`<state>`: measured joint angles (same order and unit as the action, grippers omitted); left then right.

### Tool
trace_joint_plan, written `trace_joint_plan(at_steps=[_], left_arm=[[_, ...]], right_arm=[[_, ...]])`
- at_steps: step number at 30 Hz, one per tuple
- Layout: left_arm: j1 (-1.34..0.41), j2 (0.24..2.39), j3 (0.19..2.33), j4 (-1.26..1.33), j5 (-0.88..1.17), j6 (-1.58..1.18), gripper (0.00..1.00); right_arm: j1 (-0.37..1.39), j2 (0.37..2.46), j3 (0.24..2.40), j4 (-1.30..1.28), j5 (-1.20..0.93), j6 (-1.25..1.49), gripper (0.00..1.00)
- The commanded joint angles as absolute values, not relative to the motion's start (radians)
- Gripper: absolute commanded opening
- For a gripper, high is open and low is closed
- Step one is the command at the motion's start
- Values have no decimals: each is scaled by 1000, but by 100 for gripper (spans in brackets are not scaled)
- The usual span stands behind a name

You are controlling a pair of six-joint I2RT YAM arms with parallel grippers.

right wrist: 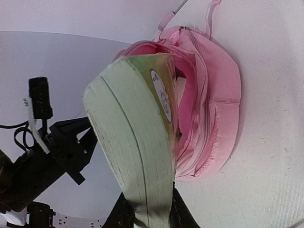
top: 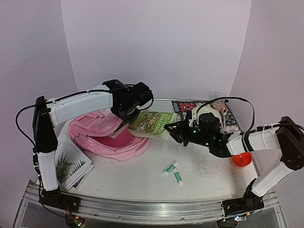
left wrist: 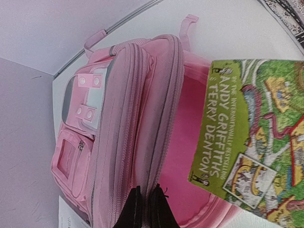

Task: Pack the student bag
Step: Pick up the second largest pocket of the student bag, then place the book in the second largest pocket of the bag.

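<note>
While pinching the raised zip rim of the student bag (top: 95, 132) with the left gripper (left wrist: 147, 192), jaws pressed together on the pink fabric, holds the mouth agape toward the right. Clamps a thick green paperback (top: 152, 122) by one end in the right gripper (top: 175, 129), far edge at that opening. Shows the bag lying left of centre on the table (top: 213, 175), just beside a palm-leaf booklet (top: 71, 161).

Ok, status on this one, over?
Left gripper shut on open rim of soft pink fabric backpack. Right gripper clamped on thick green paperback book, its corner at bag mouth. Nothing seen blocking the opening.
</note>
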<state>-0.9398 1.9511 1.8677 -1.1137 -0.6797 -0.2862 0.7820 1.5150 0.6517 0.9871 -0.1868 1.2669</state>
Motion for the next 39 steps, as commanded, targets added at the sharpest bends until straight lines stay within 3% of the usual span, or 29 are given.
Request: trace_joint_plan(at_steps=[1,27,39], left_arm=[[-948,1867,1961,-1092,-646,-294,0],[-950,1845,2117,-1089,-302,-395,0],[-949,1858,2160,-1081,-232,-417,0]], right_arm=[[793,1568,753,1255,-226,1322,0],[862,2066,1154,1473,-130,1494,0],[910,2233,1299,1419,-52,1531,0]])
